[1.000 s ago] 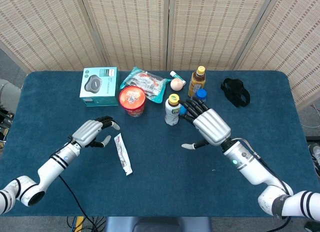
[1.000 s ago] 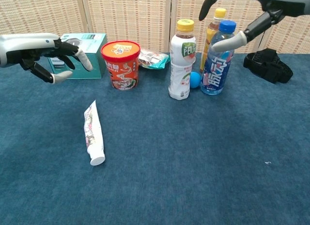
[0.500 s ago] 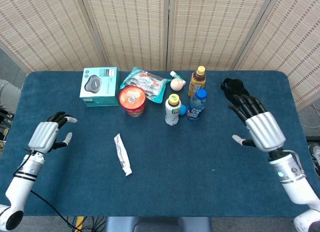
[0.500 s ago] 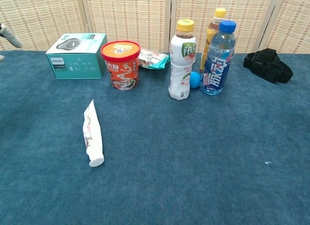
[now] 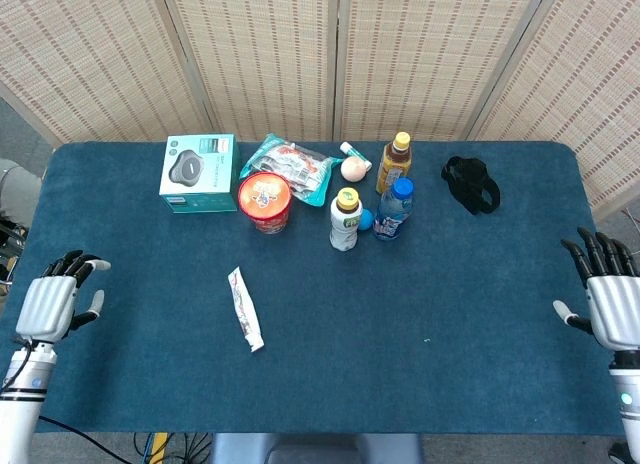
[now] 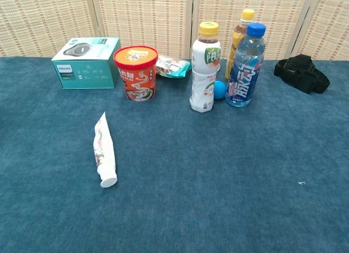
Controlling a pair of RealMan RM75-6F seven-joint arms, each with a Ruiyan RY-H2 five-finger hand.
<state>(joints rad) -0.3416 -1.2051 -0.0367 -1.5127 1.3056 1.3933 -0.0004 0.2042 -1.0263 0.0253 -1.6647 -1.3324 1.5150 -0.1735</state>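
My left hand [image 5: 52,304] hangs at the table's left edge, fingers apart and holding nothing. My right hand [image 5: 607,302] is off the right edge, likewise empty with fingers spread. Neither shows in the chest view. A white tube [image 5: 245,308] [image 6: 104,148] lies flat on the blue cloth, nearest my left hand but well apart from it. Behind it stand a red cup [image 5: 264,201] [image 6: 136,72], a white bottle with a yellow cap [image 5: 345,219] [image 6: 205,68], a blue-capped water bottle [image 5: 392,209] [image 6: 244,68] and an amber bottle [image 5: 394,162] [image 6: 240,29].
A teal box [image 5: 198,171] [image 6: 86,62] sits back left, a snack packet [image 5: 290,167] [image 6: 173,66] beside it. A small blue ball [image 6: 219,89] lies between the bottles. A peach-coloured round item [image 5: 353,168] and a black strap bundle [image 5: 471,183] [image 6: 301,72] lie farther back.
Both hands have drawn outward and toward the near side, from near the tube and the bottles to the table's left and right edges. They have left the chest view. The objects stayed put.
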